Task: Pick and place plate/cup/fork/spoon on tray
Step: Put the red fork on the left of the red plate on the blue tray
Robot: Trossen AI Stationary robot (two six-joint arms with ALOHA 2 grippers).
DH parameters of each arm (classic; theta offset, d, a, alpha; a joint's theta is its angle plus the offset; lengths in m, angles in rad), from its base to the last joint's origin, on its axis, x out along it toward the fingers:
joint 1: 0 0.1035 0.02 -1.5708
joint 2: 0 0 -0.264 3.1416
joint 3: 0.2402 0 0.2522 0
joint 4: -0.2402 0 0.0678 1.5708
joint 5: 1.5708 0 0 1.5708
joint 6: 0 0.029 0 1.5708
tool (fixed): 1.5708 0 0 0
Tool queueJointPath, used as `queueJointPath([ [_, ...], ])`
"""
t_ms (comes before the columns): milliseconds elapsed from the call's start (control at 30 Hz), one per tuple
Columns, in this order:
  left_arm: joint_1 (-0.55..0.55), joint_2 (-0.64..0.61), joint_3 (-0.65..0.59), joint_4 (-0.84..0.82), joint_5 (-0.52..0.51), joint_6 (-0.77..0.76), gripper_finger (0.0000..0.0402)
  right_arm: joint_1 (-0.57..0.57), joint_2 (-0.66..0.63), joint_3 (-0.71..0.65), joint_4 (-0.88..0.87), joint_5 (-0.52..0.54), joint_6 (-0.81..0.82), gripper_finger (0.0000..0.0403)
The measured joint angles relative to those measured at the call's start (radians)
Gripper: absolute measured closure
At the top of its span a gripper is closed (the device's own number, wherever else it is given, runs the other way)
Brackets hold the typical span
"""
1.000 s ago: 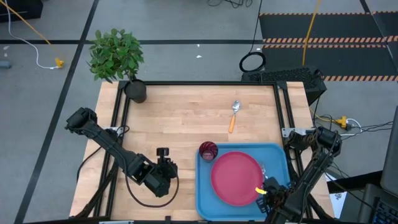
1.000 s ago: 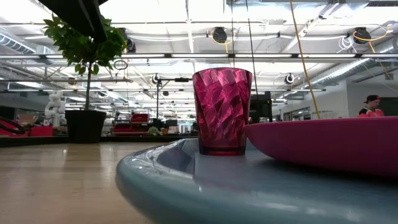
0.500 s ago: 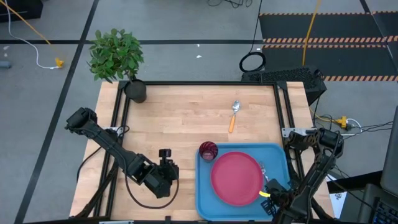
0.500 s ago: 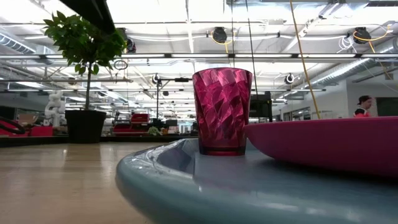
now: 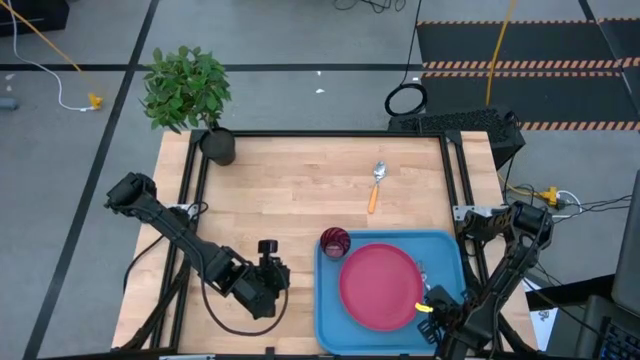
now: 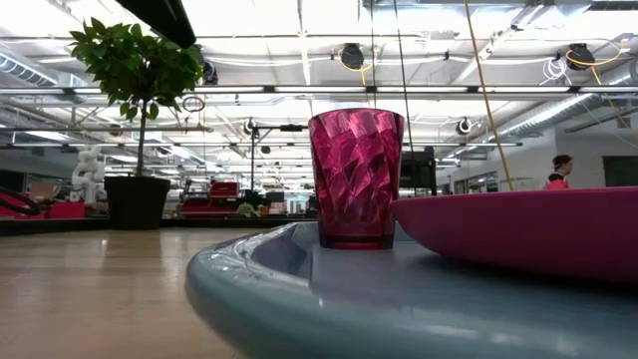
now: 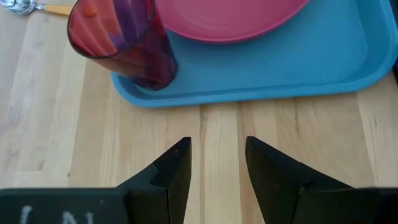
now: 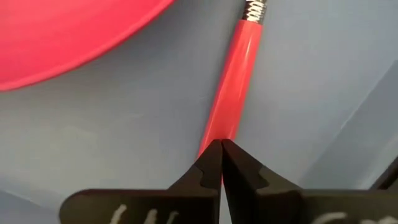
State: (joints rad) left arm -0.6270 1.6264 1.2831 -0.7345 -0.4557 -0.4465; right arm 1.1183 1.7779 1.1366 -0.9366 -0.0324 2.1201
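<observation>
right gripper (image 8: 221, 163) has its two dark fingers pressed together with no gap, tips right at the near end of the fork (image 8: 231, 92) handle. can't tell if they're pinching it or just sitting on top. the pink-red handle runs straight away from the tips, lying on the tray (image 8: 124, 124) floor just beside the plate (image 8: 68, 37) edge. the high view barely shows the fork, just a sliver between plate and the tray's right rim, so the wrist cam is the one to trust here.

left gripper (image 7: 216, 163) is parted, fingers over bare wood just short of the tray's left rim, nothing between them. its cam shows the cup (image 7: 121, 40) standing in the tray's far-left corner, next to the plate.

high view adds the spoon (image 5: 376, 185) out on the table (image 5: 290, 190), just beyond the tray's far rim, plus a potted plant (image 5: 190, 95) at the far-left corner.
</observation>
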Motion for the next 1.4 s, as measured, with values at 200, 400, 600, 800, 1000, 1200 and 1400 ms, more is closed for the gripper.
queueJointPath([
  [200,0.000,0.000,0.000,0.000,0.000,0.000,0.0250,-0.007,-0.005,0.000,0.038,0.003,0.080,0.0401],
  [400,0.000,0.000,0.000,0.000,0.000,-0.001,0.0250,-0.027,-0.039,-0.003,0.044,0.011,0.079,0.0401],
  [600,0.000,0.000,0.000,0.000,0.000,-0.003,0.0250,-0.027,-0.067,-0.003,0.056,0.000,-0.006,0.0401],
  [800,0.000,0.000,0.000,0.000,0.000,-0.003,0.0250,0.000,-0.066,-0.003,0.136,-0.019,-0.137,0.0401],
  [1000,0.000,0.000,0.000,0.007,0.000,-0.007,0.0250,0.018,-0.067,-0.030,0.148,0.059,-0.183,0.0401],
  [1200,0.000,0.000,0.000,0.008,0.000,-0.007,0.0250,0.010,-0.074,-0.107,0.257,0.060,-0.215,0.0401],
  [1400,0.000,0.000,0.000,0.008,0.000,-0.007,0.0250,-0.012,-0.073,-0.125,0.277,0.056,-0.222,0.0401],
])
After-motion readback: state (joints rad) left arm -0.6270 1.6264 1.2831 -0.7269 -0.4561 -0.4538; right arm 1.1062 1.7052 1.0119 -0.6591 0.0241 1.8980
